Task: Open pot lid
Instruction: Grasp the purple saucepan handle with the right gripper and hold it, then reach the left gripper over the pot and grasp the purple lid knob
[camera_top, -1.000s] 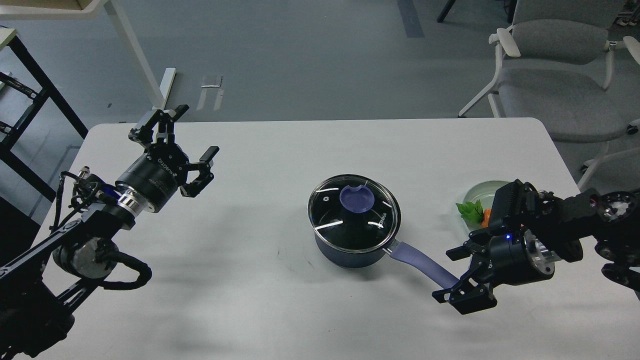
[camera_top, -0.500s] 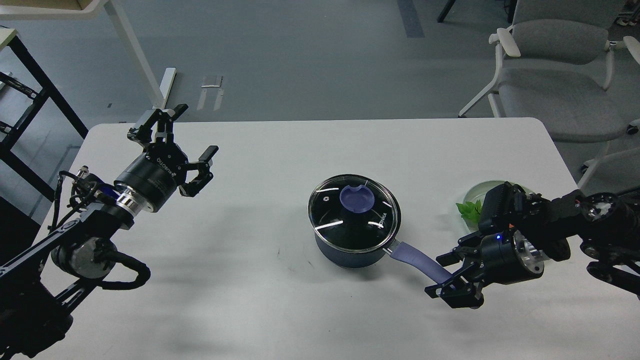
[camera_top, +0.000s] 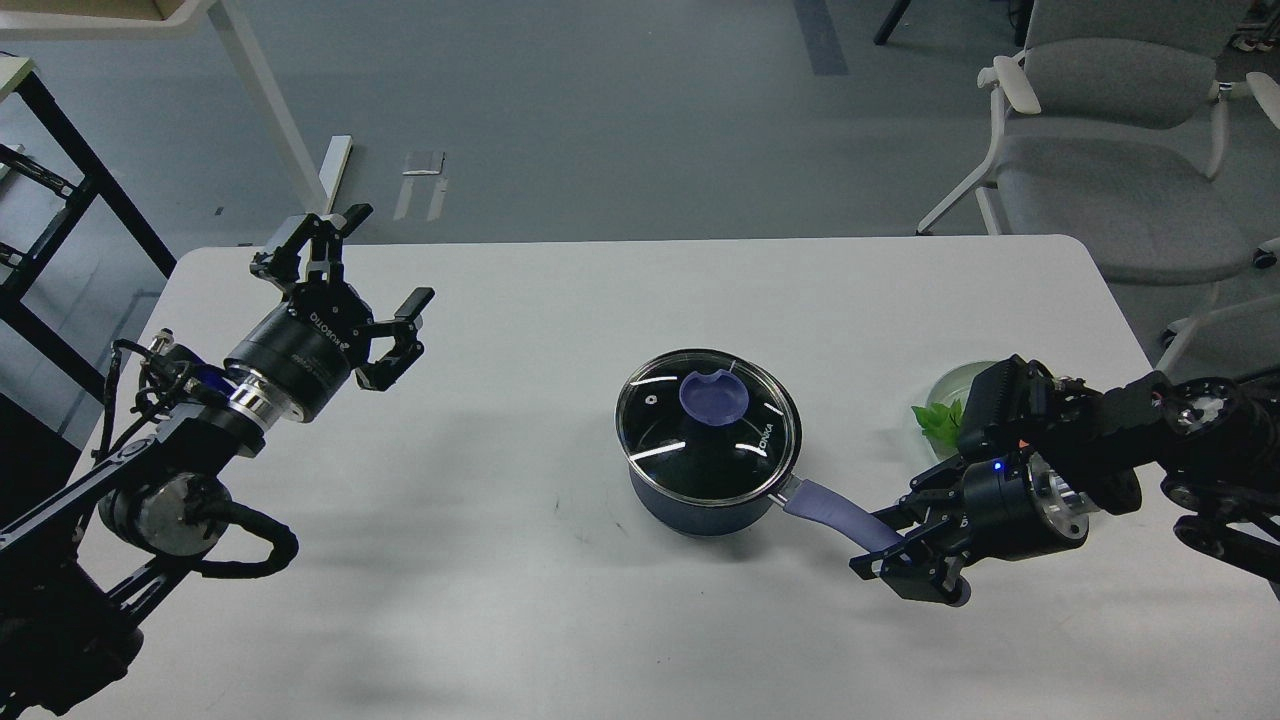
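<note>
The dark blue pot (camera_top: 690, 505) stands at the table's middle. The glass lid (camera_top: 650, 415) with its purple-blue knob (camera_top: 713, 396) sits flat on the pot's mouth. The pot's long purple handle (camera_top: 835, 510) points toward the front right. My right gripper (camera_top: 872, 543) is low over the table with its jaws on either side of the handle's end, a narrow gap still showing. My left gripper (camera_top: 385, 258) is open and empty, raised above the table's back left, far from the pot.
A pale green glass plate (camera_top: 960, 382) with green leaves (camera_top: 940, 420) sits right of the pot, partly hidden behind my right arm. The white table (camera_top: 500, 600) ends close behind my left gripper. A grey chair (camera_top: 1120, 160) stands at the back right.
My right gripper has moved left and slid over the handle's end, and its jaws have narrowed around it. My left arm has hardly moved. Pot and lid have not moved.
</note>
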